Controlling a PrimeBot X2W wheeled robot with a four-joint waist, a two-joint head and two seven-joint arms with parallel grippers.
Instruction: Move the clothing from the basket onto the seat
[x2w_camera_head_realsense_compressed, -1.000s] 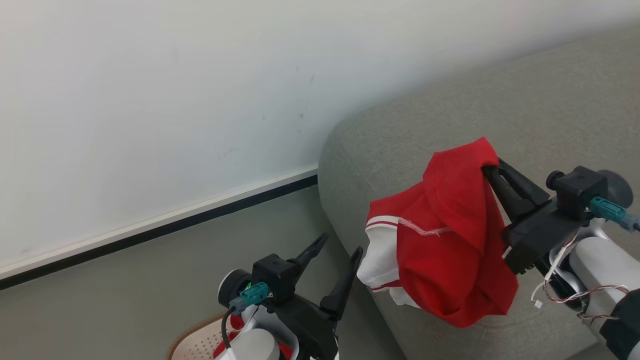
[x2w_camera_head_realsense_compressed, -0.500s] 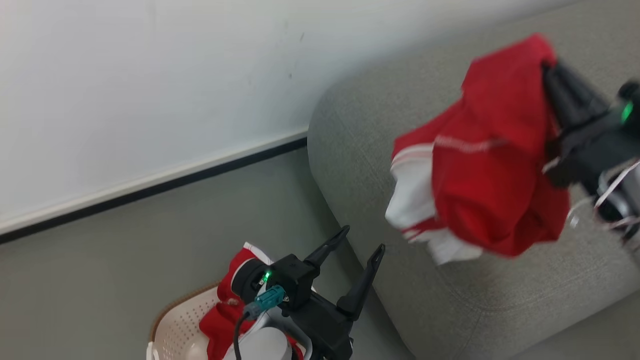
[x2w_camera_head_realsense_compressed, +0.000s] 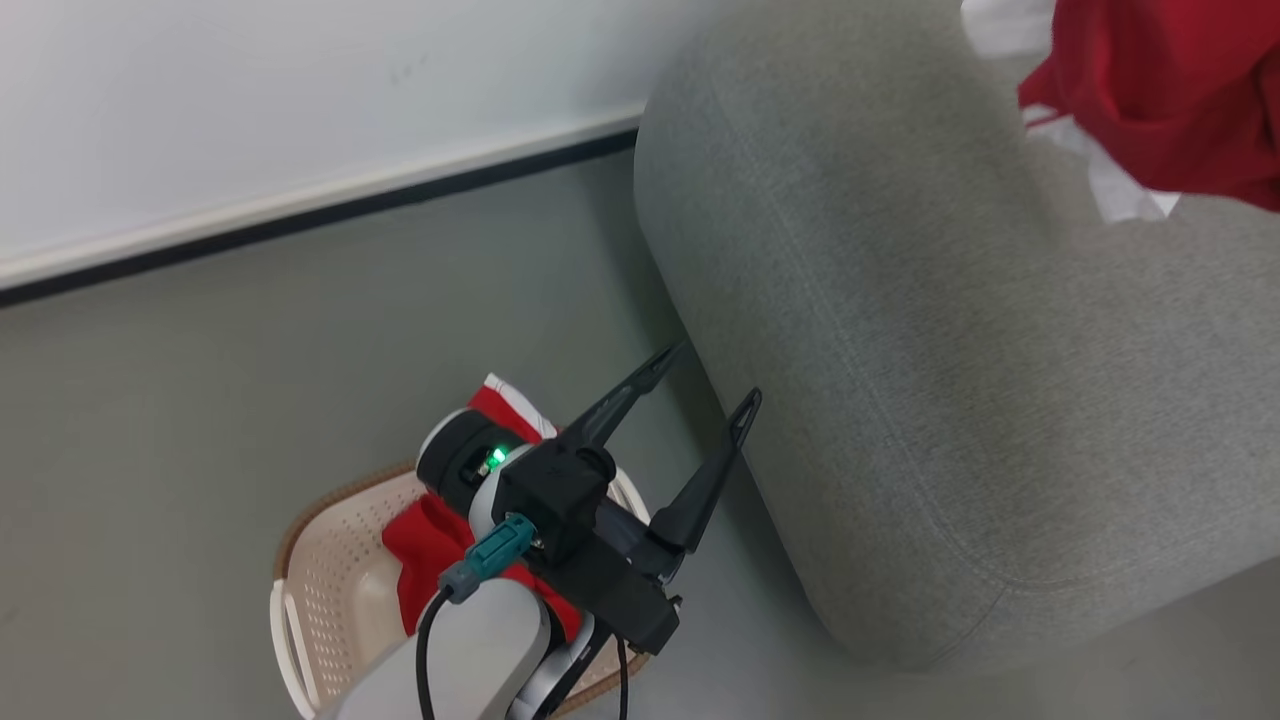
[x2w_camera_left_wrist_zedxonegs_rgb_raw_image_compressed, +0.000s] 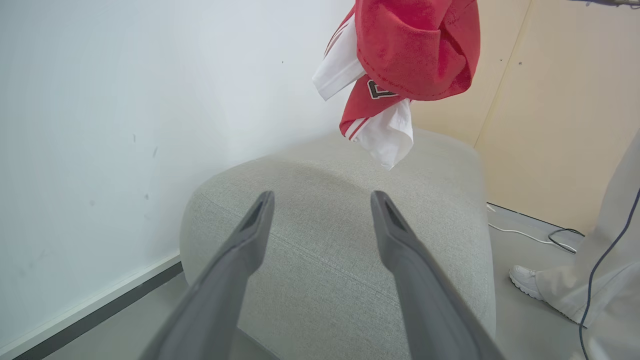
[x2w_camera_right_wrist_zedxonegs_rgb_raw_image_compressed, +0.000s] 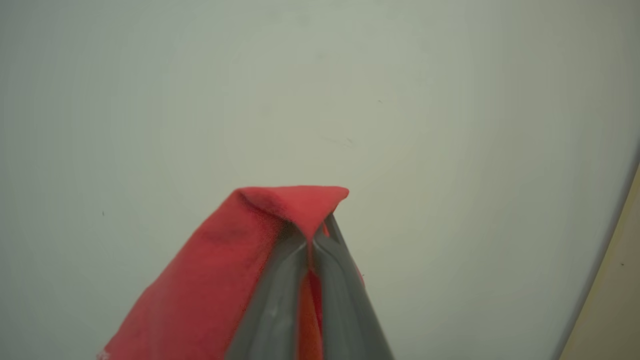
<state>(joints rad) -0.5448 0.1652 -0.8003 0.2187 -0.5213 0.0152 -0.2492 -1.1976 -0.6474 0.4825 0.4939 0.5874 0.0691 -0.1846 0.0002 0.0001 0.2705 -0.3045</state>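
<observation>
One bright red soft fabric sports garment with white trim hangs in the air over the large grey fabric-upholstered seat. Whether its lowest white corner touches the cushion cannot be told. The right gripper is closed tight on a fold of this garment. Red cloth is pinched between its two fingers and drapes down the left of the right wrist view.

A second bright red garment lies bunched in the small cream-white perforated plastic basket. The basket stands on the grey floor, just beside the seat's rounded end. The left gripper hovers above the basket, jaws spread wide and empty. Its fingertips point toward the side of the seat.

The head view gives the basket and its contents. The left wrist view gives a dark badge on the hanging garment, and a person's white shoe and pale trouser leg beyond the seat.
</observation>
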